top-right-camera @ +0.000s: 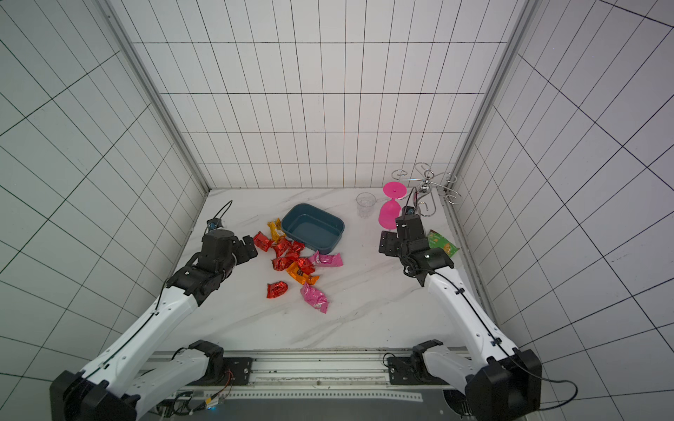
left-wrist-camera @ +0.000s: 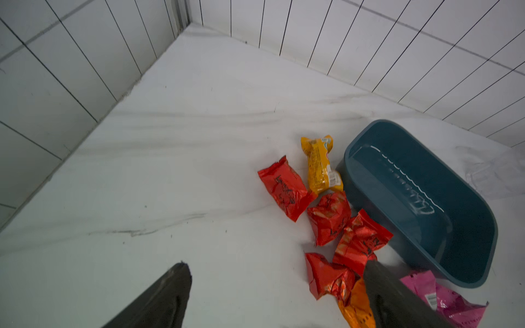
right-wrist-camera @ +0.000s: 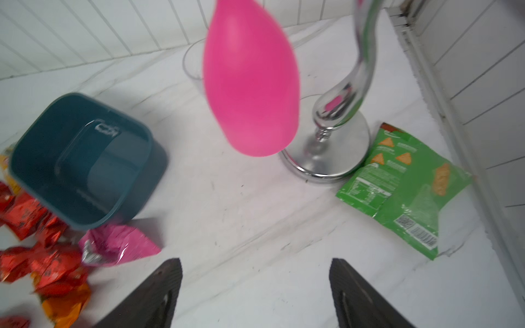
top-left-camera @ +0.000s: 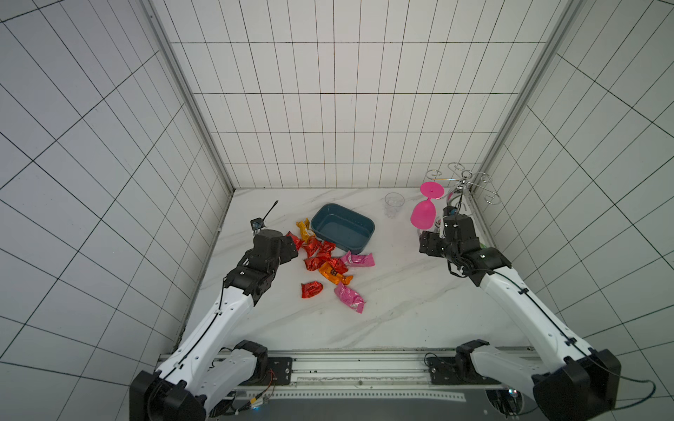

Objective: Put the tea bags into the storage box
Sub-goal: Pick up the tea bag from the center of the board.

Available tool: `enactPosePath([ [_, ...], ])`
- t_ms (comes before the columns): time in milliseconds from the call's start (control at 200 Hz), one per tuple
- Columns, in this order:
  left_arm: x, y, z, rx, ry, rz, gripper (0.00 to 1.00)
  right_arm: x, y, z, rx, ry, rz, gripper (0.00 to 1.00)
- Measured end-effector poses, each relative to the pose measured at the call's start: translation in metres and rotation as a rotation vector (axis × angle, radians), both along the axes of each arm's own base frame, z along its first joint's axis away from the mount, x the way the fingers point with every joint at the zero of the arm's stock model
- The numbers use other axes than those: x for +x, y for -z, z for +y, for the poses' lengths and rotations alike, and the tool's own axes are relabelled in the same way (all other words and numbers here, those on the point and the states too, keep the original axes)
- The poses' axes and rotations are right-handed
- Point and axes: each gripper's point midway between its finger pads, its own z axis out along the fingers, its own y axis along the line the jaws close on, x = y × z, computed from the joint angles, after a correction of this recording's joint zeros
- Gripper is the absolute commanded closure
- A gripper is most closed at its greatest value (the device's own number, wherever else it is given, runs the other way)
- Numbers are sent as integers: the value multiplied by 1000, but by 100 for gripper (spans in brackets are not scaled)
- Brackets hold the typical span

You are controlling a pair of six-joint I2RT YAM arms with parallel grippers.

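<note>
Left wrist view: my left gripper stands wide open over the marble-patterned table, with nothing between its dark fingers. Past it the tea bags lie loose on the table. They are crinkly, shiny foil sachets in red, orange-yellow and pink, and the farthest ones touch the storage box. That box, a smooth teal plastic tray with rounded corners, is empty. My right gripper is open too, holding nothing. Beyond are a clear cup, empty, and a pink goblet hanging upside down from a chrome rack, with a green packet just beside its base.
</note>
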Motion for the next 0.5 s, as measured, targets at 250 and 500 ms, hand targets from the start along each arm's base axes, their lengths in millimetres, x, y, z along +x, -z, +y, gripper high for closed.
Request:
enactPosePath([
  [250,-35,55,-10,-114,-50,276,2,-92,34,92,-9,-448,249,22],
  [500,-38,79,-10,-86,-34,398,2,-135,97,170,-149,-727,404,29],
])
